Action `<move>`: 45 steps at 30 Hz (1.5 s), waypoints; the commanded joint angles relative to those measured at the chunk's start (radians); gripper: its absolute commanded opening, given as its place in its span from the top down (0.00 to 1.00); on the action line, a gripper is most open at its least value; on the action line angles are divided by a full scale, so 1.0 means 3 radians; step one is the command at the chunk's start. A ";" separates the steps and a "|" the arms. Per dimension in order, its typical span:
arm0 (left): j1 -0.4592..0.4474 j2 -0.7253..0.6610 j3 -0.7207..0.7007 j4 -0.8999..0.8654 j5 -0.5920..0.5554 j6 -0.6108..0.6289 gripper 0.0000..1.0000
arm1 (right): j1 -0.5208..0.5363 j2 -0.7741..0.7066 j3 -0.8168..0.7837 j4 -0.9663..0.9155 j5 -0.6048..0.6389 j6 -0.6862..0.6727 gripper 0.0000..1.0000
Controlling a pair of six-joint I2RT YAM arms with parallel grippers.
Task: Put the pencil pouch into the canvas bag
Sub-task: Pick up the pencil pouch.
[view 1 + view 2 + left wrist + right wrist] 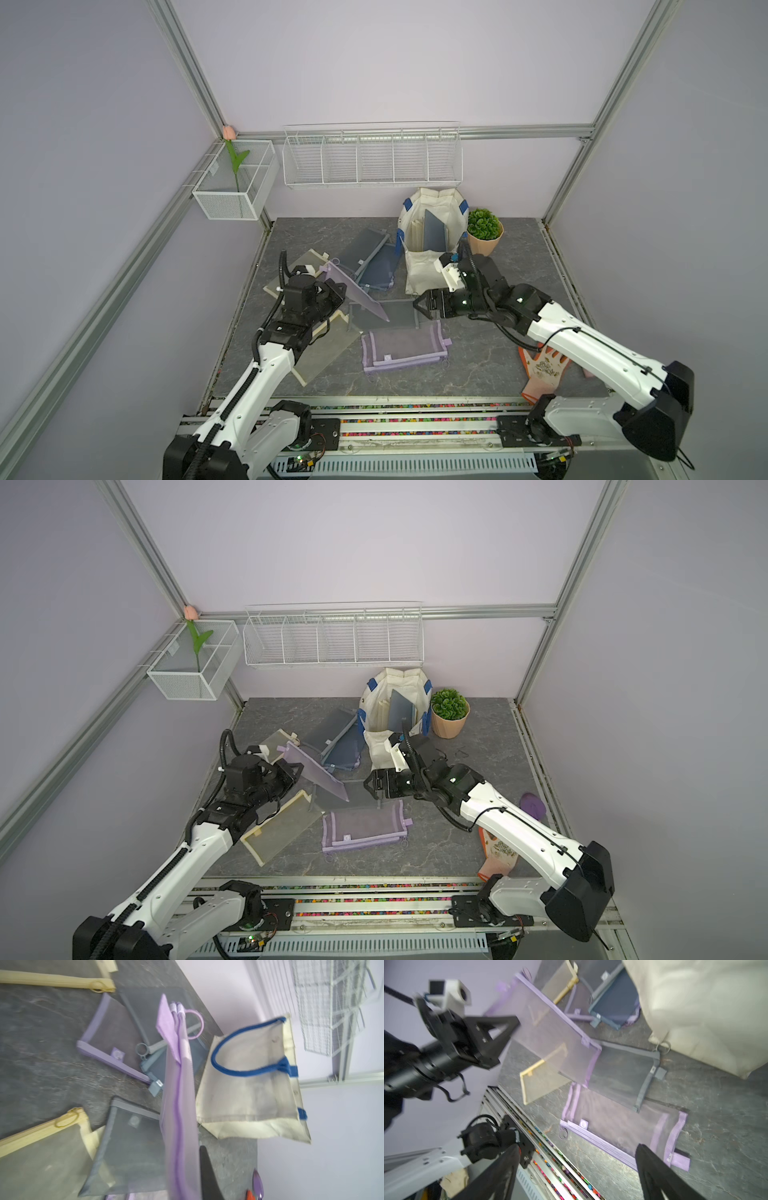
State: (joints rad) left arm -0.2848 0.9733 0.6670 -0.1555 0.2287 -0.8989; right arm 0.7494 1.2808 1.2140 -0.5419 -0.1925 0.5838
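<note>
Several mesh pouches lie scattered and overlapping on the dark stone-patterned tabletop [457, 374], and one of them, a lilac pencil pouch [357, 291], is up off the pile. The left gripper [340, 290] has its fingers pinched together on one long edge, nearer one end, so the pouch hangs as a tilted sheet, with its far corner low over the grey pouch [399, 313]. Holding it by a long edge probably lets it be slid edge-first into a narrow opening. The canvas bag [417, 270] stands upright at the back of the table, mouth upward, just beside the potted plant [484, 232]. A grey-blue pouch [434, 232] already stands on edge inside it, which suggests the held one is meant to go in the same way. The held pouch is well short of the bag, and none of it is over the rim. The right gripper [417, 306] hovers with its fingers spread wide and nothing between them, well above the table and in front of the bag. From there it could steady the bag or take the pouch's free end, though which it is meant for cannot be told. A second lilac pouch [403, 347], a cream pouch [282, 829] and a navy pouch [380, 266] lie flat on the table, untouched.
</note>
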 commanded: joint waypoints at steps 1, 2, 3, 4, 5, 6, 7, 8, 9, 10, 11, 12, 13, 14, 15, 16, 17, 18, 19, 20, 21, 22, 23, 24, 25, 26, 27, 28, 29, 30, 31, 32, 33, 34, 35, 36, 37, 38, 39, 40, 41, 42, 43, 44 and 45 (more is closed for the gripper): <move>-0.0086 -0.0134 0.0155 0.0168 0.0333 0.0401 1.00 | -0.0128 0.0048 0.0498 -0.0238 -0.0184 0.0075 0.11; -0.0087 -0.0170 0.0187 0.0277 0.0484 0.0448 1.00 | -0.0172 0.0109 0.0662 -0.0338 -0.0220 0.0030 0.11; -0.0089 -0.0190 0.0234 0.0370 0.0652 0.0504 1.00 | -0.0217 0.0164 0.0807 -0.0410 -0.0263 -0.0018 0.11; -0.0088 -0.0202 0.0288 0.0425 0.0812 0.0554 1.00 | -0.0243 0.0192 0.0906 -0.0458 -0.0290 -0.0070 0.11; -0.0089 -0.0218 0.0357 0.0459 0.0975 0.0623 1.00 | -0.0279 0.0207 0.0988 -0.0491 -0.0344 -0.0145 0.11; -0.0093 -0.0222 0.0424 0.0475 0.1108 0.0667 1.00 | -0.0322 0.0215 0.1048 -0.0502 -0.0419 -0.0236 0.11; -0.0093 -0.0228 0.0488 0.0487 0.1219 0.0687 1.00 | -0.0366 0.0203 0.1079 -0.0506 -0.0522 -0.0309 0.11; -0.0093 -0.0220 0.0551 0.0532 0.1361 0.0694 1.00 | -0.0419 0.0186 0.1097 -0.0497 -0.0661 -0.0395 0.11; -0.0094 -0.0209 0.0611 0.0596 0.1489 0.0683 1.00 | -0.0471 0.0161 0.1100 -0.0490 -0.0799 -0.0471 0.11; -0.0098 -0.0190 0.0642 0.0700 0.1593 0.0641 1.00 | -0.0517 0.0131 0.1095 -0.0486 -0.0890 -0.0536 0.11; -0.0103 -0.0179 0.0680 0.0805 0.1725 0.0596 1.00 | -0.0572 0.0092 0.1074 -0.0469 -0.0988 -0.0611 0.11; -0.0104 -0.0164 0.0748 0.0850 0.1832 0.0574 1.00 | -0.0632 0.0053 0.1040 -0.0431 -0.1095 -0.0671 0.11; -0.0124 -0.0140 0.0793 0.0924 0.1938 0.0543 1.00 | -0.0681 0.0020 0.0995 -0.0358 -0.1185 -0.0701 0.11; -0.0155 -0.0110 0.0855 0.0982 0.2070 0.0521 1.00 | -0.0724 -0.0024 0.0937 -0.0253 -0.1289 -0.0723 0.11; -0.0189 -0.0058 0.0951 0.0965 0.2191 0.0536 1.00 | -0.0762 -0.0040 0.0896 -0.0159 -0.1394 -0.0732 0.11; -0.0234 -0.0014 0.1037 0.0937 0.2283 0.0558 1.00 | -0.0782 -0.0034 0.0892 -0.0116 -0.1469 -0.0751 0.11; -0.0286 0.0037 0.1144 0.0884 0.2381 0.0589 1.00 | -0.0790 -0.0009 0.0923 -0.0111 -0.1551 -0.0783 0.11; -0.0342 0.0089 0.1256 0.0829 0.2451 0.0613 1.00 | -0.0791 0.0022 0.0964 -0.0125 -0.1622 -0.0826 0.11; -0.0393 0.0125 0.1330 0.0792 0.2494 0.0635 1.00 | -0.0790 0.0050 0.1003 -0.0145 -0.1677 -0.0860 0.11; -0.0441 0.0166 0.1406 0.0770 0.2536 0.0640 1.00 | -0.0791 0.0076 0.1034 -0.0166 -0.1728 -0.0889 0.11; -0.0484 0.0202 0.1467 0.0766 0.2567 0.0638 1.00 | -0.0789 0.0100 0.1051 -0.0155 -0.1817 -0.0908 0.11; -0.0519 0.0234 0.1510 0.0787 0.2595 0.0630 1.00 | -0.0791 0.0115 0.1052 -0.0129 -0.1871 -0.0918 0.11; -0.0564 0.0269 0.1555 0.0806 0.2624 0.0612 1.00 | -0.0793 0.0133 0.1043 -0.0103 -0.1934 -0.0921 0.11; -0.0595 0.0311 0.1575 0.0857 0.2650 0.0593 1.00 | -0.0791 0.0150 0.1024 -0.0057 -0.1992 -0.0913 0.11; -0.0609 0.0344 0.1571 0.0941 0.2679 0.0550 1.00 | -0.0787 0.0164 0.1008 -0.0010 -0.2043 -0.0893 0.11; -0.0610 0.0390 0.1566 0.1029 0.2710 0.0501 1.00 | -0.0785 0.0169 0.0978 0.0065 -0.2086 -0.0846 0.11; -0.0610 0.0438 0.1569 0.1098 0.2741 0.0459 1.00 | -0.0785 0.0164 0.0935 0.0188 -0.2125 -0.0774 0.11; -0.0612 0.0471 0.1580 0.1167 0.2764 0.0417 1.00 | -0.0776 0.0156 0.0904 0.0289 -0.2150 -0.0705 0.10; -0.0611 0.0505 0.1581 0.1260 0.2770 0.0354 1.00 | -0.0763 0.0149 0.0859 0.0406 -0.2179 -0.0638 0.09; -0.0612 0.0519 0.1581 0.1338 0.2764 0.0305 1.00 | -0.0753 0.0134 0.0827 0.0491 -0.2200 -0.0591 0.08; -0.0611 0.0531 0.1585 0.1375 0.2752 0.0278 1.00 | -0.0744 0.0133 0.0806 0.0537 -0.2221 -0.0564 0.05; -0.0611 0.0552 0.1603 0.1390 0.2745 0.0271 1.00 | -0.0737 0.0129 0.0790 0.0563 -0.2245 -0.0552 0.01; -0.0612 0.0578 0.1623 0.1397 0.2745 0.0259 1.00 | -0.0729 0.0121 0.0777 0.0569 -0.2259 -0.0550 0.04; -0.0610 0.0605 0.1643 0.1393 0.2745 0.0258 1.00 | -0.0729 0.0106 0.0756 0.0569 -0.2260 -0.0550 0.13; -0.0610 0.0630 0.1673 0.1383 0.2750 0.0265 1.00 | -0.0728 0.0079 0.0730 0.0569 -0.2255 -0.0553 0.26; -0.0612 0.0655 0.1695 0.1369 0.2751 0.0269 1.00 | -0.0729 0.0050 0.0691 0.0585 -0.2225 -0.0555 0.42; -0.0605 0.0673 0.1726 0.1348 0.2743 0.0278 1.00 | -0.0729 -0.0002 0.0643 0.0607 -0.2182 -0.0549 0.58; -0.0603 0.0688 0.1751 0.1316 0.2734 0.0293 1.00 | -0.0730 -0.0048 0.0589 0.0640 -0.2128 -0.0542 0.67; -0.0598 0.0706 0.1783 0.1247 0.2716 0.0330 1.00 | -0.0729 -0.0087 0.0528 0.0701 -0.2096 -0.0506 0.73; -0.0586 0.0717 0.1807 0.1174 0.2691 0.0367 1.00 | -0.0734 -0.0114 0.0479 0.0747 -0.2087 -0.0482 0.76; -0.0565 0.0727 0.1830 0.1082 0.2650 0.0417 1.00 | -0.0736 -0.0131 0.0450 0.0755 -0.2053 -0.0477 0.79; -0.0533 0.0733 0.1849 0.1000 0.2602 0.0457 1.00 | -0.0737 -0.0142 0.0426 0.0744 -0.2008 -0.0475 0.82; -0.0506 0.0724 0.1849 0.0972 0.2556 0.0475 1.00 | -0.0742 -0.0153 0.0409 0.0729 -0.1948 -0.0480 0.86; -0.0469 0.0719 0.1842 0.0966 0.2502 0.0464 1.00 | -0.0744 -0.0161 0.0394 0.0706 -0.1878 -0.0480 0.91; -0.0427 0.0704 0.1842 0.0914 0.2413 0.0459 0.88 | -0.0755 -0.0172 0.0379 0.0692 -0.1803 -0.0478 0.93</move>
State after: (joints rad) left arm -0.4397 1.1893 1.1900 0.1593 1.0111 -0.7780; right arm 0.5251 1.2564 1.3491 -0.3603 -0.7856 0.4381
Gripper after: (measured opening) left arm 0.074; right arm 0.085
